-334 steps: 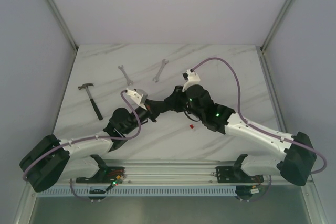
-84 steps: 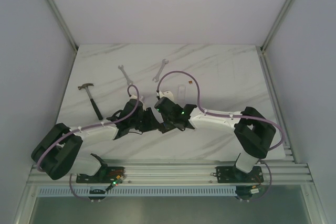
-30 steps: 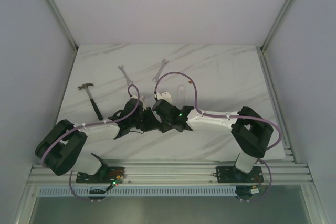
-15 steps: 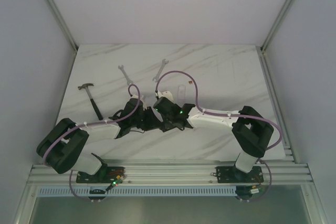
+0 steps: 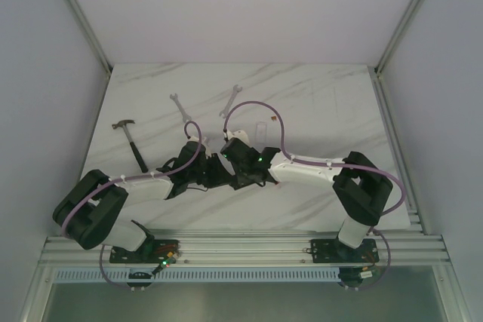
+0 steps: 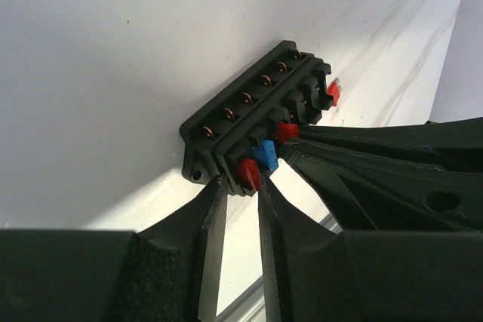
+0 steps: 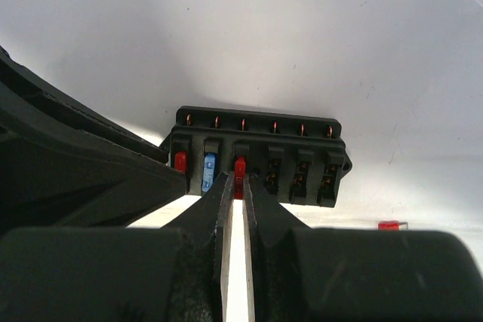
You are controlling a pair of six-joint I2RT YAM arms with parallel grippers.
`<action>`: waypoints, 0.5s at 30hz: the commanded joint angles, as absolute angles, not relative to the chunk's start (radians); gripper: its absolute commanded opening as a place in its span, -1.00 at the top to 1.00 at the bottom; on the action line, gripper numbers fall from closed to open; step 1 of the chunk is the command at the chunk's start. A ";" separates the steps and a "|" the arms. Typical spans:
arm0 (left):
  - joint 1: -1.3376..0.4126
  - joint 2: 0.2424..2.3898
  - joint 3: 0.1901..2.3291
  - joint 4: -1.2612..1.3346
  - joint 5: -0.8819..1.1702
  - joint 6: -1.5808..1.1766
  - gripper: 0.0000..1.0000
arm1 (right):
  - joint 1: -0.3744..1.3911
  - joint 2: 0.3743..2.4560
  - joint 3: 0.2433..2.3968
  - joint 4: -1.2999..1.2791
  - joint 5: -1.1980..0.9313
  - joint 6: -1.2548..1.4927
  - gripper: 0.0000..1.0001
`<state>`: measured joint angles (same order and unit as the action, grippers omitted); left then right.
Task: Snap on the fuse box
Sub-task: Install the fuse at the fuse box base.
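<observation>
The black fuse box [image 7: 260,157] lies on the white table, hidden under both wrists in the top view. Its row of slots holds a red fuse [image 6: 249,173], a blue fuse [image 6: 266,154] and a second red fuse [image 7: 240,167]; the other slots are empty. My left gripper [image 6: 240,185] is shut on the box's near end, beside the first red fuse. My right gripper [image 7: 237,180] is shut on the red fuse standing in the third slot. The two grippers meet at the table's middle, the left gripper [image 5: 215,170] right beside the right gripper [image 5: 229,171].
A loose red fuse [image 7: 389,225] lies just right of the box. A thin clear cover [image 5: 262,130] rests behind the grippers. Two wrenches [image 5: 179,105] [image 5: 231,99] and a hammer [image 5: 132,141] lie at the back left.
Since the earliest frame both arms have come down at the table's middle. Over the last second nothing has visibly shifted and both grips hold.
</observation>
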<state>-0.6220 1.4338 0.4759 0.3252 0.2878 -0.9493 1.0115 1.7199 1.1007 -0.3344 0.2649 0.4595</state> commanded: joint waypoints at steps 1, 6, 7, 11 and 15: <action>-0.613 1.478 0.447 0.182 0.203 -0.911 0.38 | 1.007 1.789 1.085 -0.466 0.237 0.443 1.00; -0.612 1.477 0.445 0.183 0.204 -0.911 0.38 | 1.005 1.810 1.078 -0.480 0.238 0.444 1.00; -0.613 1.479 0.445 0.183 0.204 -0.911 0.38 | 1.005 1.813 1.077 -0.487 0.242 0.444 1.00; -0.613 1.478 0.446 0.182 0.204 -0.911 0.38 | 1.004 1.814 1.071 -0.499 0.242 0.442 1.00; -0.612 1.479 0.445 0.181 0.203 -0.911 0.38 | 1.002 1.816 1.072 -0.508 0.247 0.439 1.00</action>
<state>-0.6220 1.4353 0.4759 0.3256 0.2882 -0.9493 1.0115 1.7329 1.1149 -0.3527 0.2584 0.4587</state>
